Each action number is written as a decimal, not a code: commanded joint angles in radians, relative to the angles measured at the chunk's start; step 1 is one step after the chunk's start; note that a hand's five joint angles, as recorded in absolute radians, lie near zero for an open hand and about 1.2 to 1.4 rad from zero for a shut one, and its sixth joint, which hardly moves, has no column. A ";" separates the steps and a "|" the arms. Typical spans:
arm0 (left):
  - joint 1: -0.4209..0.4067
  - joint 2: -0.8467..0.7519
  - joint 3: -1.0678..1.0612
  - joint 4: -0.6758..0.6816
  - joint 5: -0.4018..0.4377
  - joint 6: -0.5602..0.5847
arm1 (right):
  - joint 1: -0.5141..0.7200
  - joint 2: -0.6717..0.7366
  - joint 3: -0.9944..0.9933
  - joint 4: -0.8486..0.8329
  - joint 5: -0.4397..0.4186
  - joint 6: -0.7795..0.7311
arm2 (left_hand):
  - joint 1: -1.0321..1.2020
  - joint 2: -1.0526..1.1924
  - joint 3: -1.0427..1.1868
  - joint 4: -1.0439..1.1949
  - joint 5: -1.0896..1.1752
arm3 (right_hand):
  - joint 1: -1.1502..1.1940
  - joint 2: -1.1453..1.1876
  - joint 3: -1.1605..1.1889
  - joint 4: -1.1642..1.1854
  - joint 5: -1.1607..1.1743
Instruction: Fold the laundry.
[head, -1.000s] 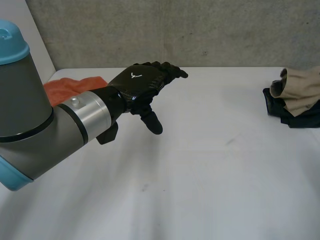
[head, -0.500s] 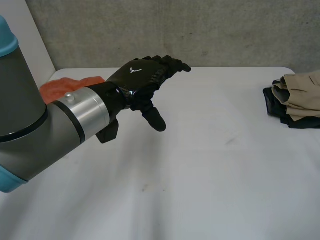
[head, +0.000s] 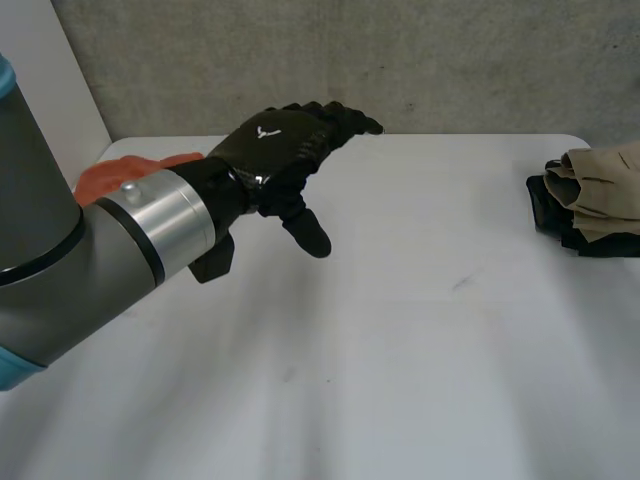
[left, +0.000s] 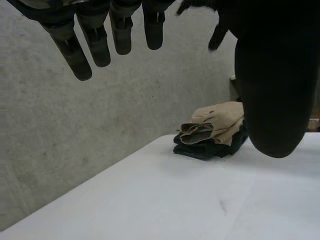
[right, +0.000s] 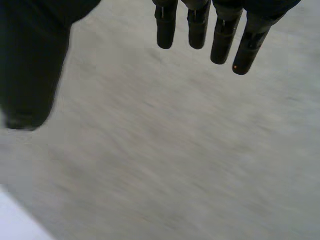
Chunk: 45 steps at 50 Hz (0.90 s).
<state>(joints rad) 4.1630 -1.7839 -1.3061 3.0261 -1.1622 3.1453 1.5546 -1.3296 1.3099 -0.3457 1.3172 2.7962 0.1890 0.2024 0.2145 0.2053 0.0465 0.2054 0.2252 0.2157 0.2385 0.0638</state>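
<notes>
Left hand (head: 272, 152): fingers spread, empty, above white table (head: 420, 360). Right hand (right: 199, 22): fingers straight, empty. Beige cloth (head: 600, 190) on dark cloth (head: 546, 216), table's right edge. Orange cloth (head: 105, 180) behind left arm (head: 60, 270).

Looks like a robotics lab to me: bare concrete wall (head: 450, 60), plain white table (head: 420, 360), big grey robot arm (head: 50, 270).
</notes>
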 joint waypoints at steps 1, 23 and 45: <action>0.074 0.009 -0.018 0.072 -0.037 0.016 | 0.274 -0.026 0.230 -0.001 -0.001 0.000 | -0.011 -0.024 -0.036 -0.027 -0.043 | -0.031 -0.051 -0.041 -0.064 -0.064; 0.490 -0.583 0.247 0.247 0.007 0.437 | 0.406 -0.017 0.554 -0.006 0.004 -0.014 | 0.092 0.078 0.066 0.075 0.060 | -0.031 -0.051 -0.041 -0.064 -0.064; 0.437 -0.850 0.441 0.410 0.104 0.433 | 0.378 -0.013 0.597 -0.007 0.004 -0.012 | 0.386 0.372 0.360 0.369 0.354 | -0.031 -0.051 -0.041 -0.064 -0.064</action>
<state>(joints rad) 4.6234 -2.5919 -0.9025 3.4438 -1.0925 3.5795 1.9391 -1.3420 1.9009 -0.3526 1.3212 2.7842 0.4883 0.4864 0.4822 0.4885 0.3173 0.2054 0.2252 0.2156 0.2386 0.0581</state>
